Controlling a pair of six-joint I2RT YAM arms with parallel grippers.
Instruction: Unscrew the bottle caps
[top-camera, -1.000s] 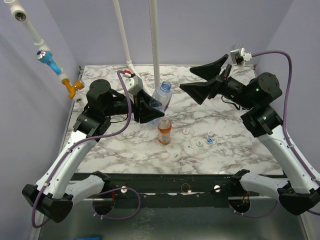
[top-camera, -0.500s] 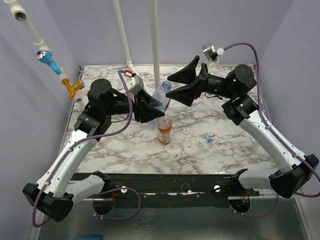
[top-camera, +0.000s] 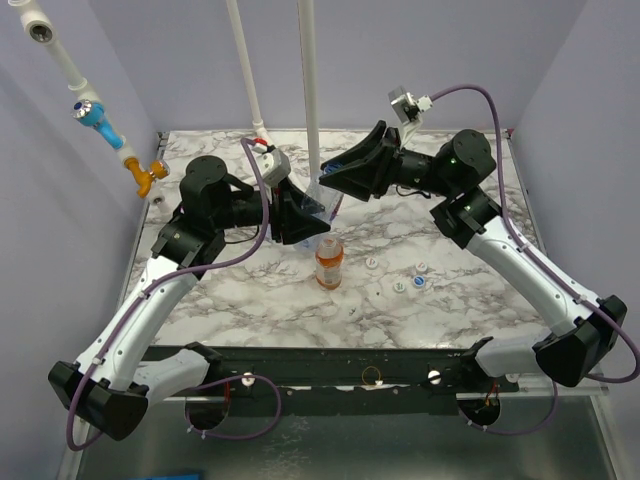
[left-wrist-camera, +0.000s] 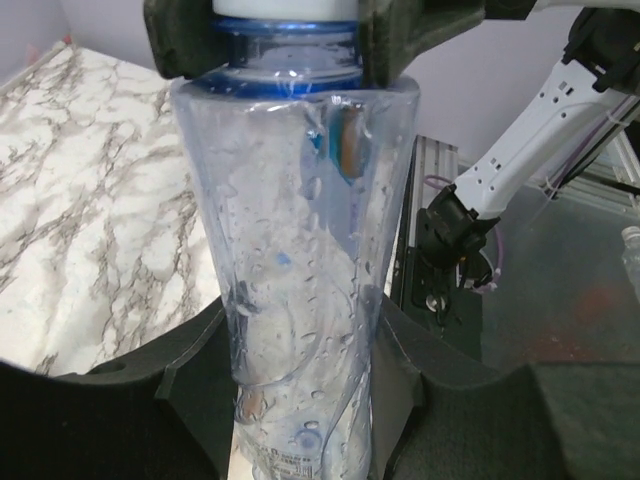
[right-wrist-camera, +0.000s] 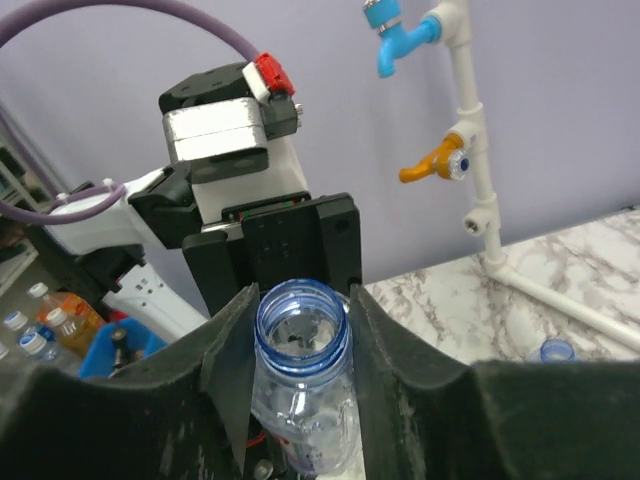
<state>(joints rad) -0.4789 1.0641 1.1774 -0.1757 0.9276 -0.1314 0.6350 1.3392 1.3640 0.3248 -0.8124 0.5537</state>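
We are looking down at a marble table (top-camera: 450, 300) where two robot arms are sharing one clear bottle (top-camera: 328, 204), which is being held just behind the orange bottle (top-camera: 329, 262). The left gripper (left-wrist-camera: 300, 310) is clamping the clear bottle's lower body, its fingers pressing in on both sides. The right gripper (right-wrist-camera: 300, 298) is reaching in from behind and right of the orange bottle, its fingers narrowed to the width of the blue neck and seemingly touching it on each side. We are judging this to be the gripping step of a handover: next the right gripper is going to need a firm hold on the neck to take the bottle away, while the left one is letting the body go. Several loose caps (top-camera: 399, 286) are lying just right of the orange bottle, so some of the job is looking done. The left wrist view is showing a white band (left-wrist-camera: 285, 6) above the blue neck at the frame's top edge; the right wrist view is showing a blue ring (right-wrist-camera: 300, 325) that is looking like an open mouth. We are able to tell that no cap is on. Only the overhead view is showing the orange bottle and the loose caps.
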